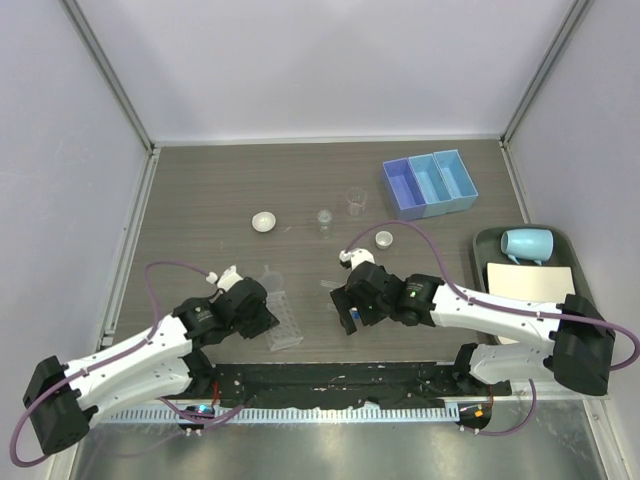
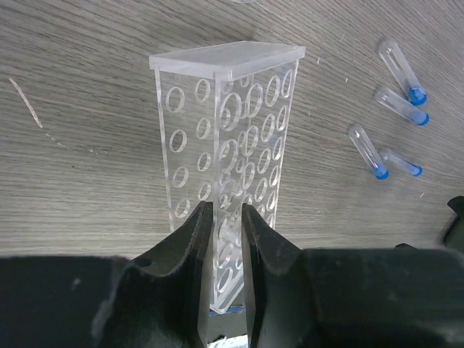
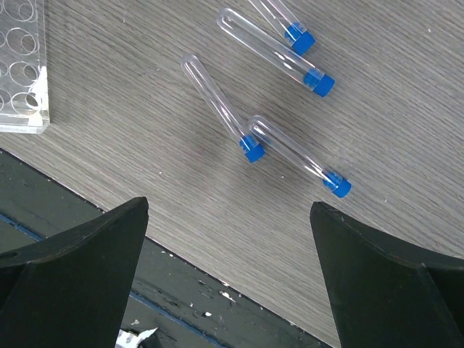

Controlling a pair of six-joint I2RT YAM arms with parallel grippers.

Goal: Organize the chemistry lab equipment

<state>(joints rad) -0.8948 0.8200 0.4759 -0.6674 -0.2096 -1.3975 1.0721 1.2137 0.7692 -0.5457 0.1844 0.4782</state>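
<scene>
The clear plastic tube rack (image 1: 284, 322) (image 2: 232, 109) lies on the table between the arms. My left gripper (image 1: 270, 320) (image 2: 226, 212) is closing its jaws on the rack's middle. Several blue-capped tubes (image 3: 217, 109) (image 2: 366, 152) lie loose on the wood to the right of the rack. My right gripper (image 1: 352, 308) (image 3: 228, 205) hovers open just above them, holding nothing. A corner of the rack (image 3: 22, 65) shows in the right wrist view. Two tiny beakers (image 1: 356, 201) (image 1: 324, 220) and two white dishes (image 1: 264, 221) (image 1: 384, 238) stand farther back. The blue three-compartment tray (image 1: 429, 183) sits at the back right.
A dark green tray (image 1: 482, 248) at the right edge carries a pale blue mug (image 1: 527, 244) and a white sheet (image 1: 530, 285). A black strip (image 1: 330, 385) runs along the table's near edge. Enclosure walls stand on three sides.
</scene>
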